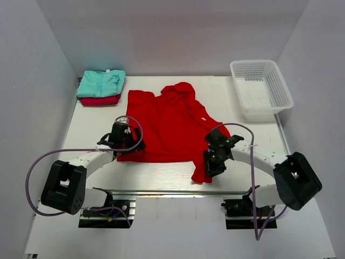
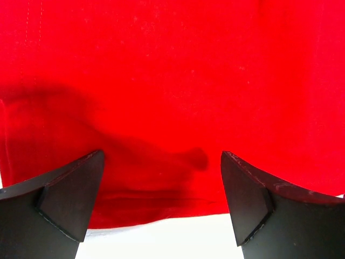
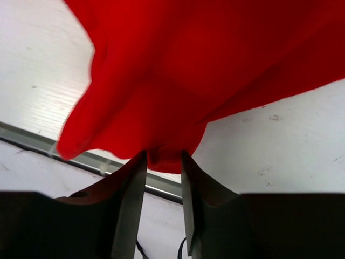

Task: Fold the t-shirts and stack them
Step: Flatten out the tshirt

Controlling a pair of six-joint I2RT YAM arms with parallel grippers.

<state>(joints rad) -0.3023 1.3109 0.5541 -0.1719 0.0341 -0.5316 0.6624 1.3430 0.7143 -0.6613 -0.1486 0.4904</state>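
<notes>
A red t-shirt (image 1: 167, 127) lies rumpled at the centre of the table (image 1: 94, 121), hem toward the left edge, its long axis seemingly running left to right. The cloth is soft and light (it will sag and slip) and is best taken at the hem corners. The right gripper (image 3: 163, 156) pinches a bunched near-right corner; the left gripper (image 2: 161, 162) hangs wide open above the near-left hem.
</notes>
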